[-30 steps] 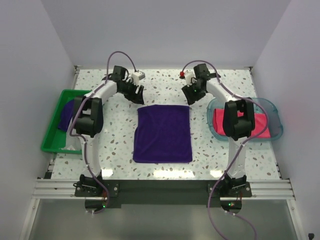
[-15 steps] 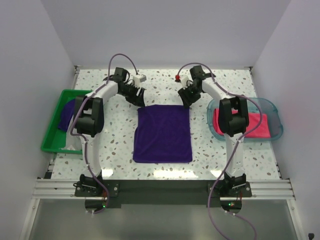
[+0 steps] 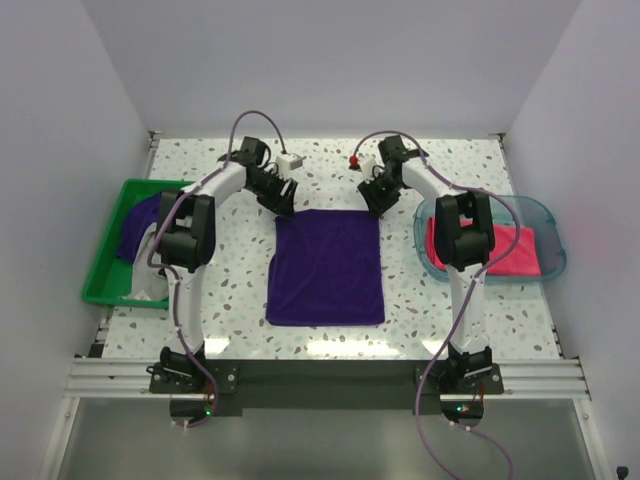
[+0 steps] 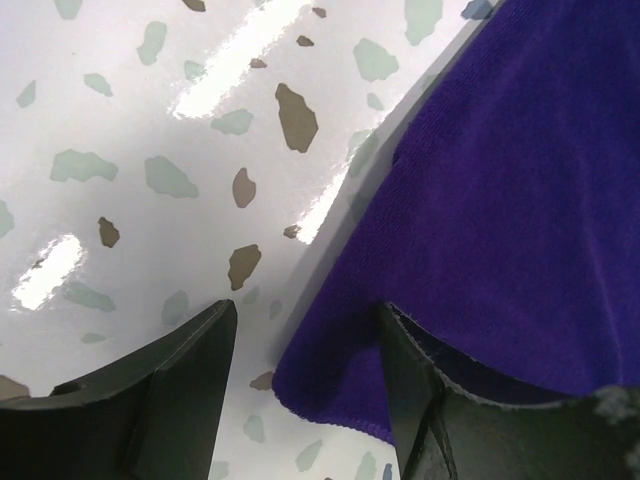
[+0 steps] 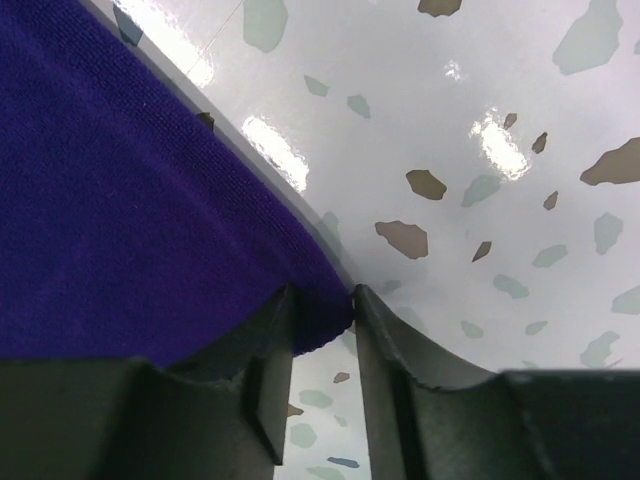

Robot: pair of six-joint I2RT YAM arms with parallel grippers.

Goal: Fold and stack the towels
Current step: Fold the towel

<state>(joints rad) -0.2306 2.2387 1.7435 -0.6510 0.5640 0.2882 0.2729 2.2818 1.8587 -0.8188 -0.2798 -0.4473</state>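
A dark purple towel (image 3: pixel 328 268) lies flat in the middle of the table. My left gripper (image 3: pixel 284 200) is at its far left corner. In the left wrist view this gripper (image 4: pixel 305 320) stands open, the towel's corner (image 4: pixel 340 385) between its fingers and one finger over the cloth. My right gripper (image 3: pixel 372 203) is at the far right corner. In the right wrist view it (image 5: pixel 322 300) is closed in on the towel corner (image 5: pixel 325 320), both fingers touching the cloth. A hot pink towel (image 3: pixel 505 250) lies in the teal tray. Another purple towel (image 3: pixel 140 225) sits in the green bin.
The green bin (image 3: pixel 105 270) stands at the left edge of the table, with a pale cloth (image 3: pixel 148 290) at its near end. The translucent teal tray (image 3: pixel 545 215) stands at the right edge. White walls close in the back and both sides.
Both grippers came in and down onto the purple towel's far corners. The right jaws narrowed around their corner; the left jaws closed only slightly.
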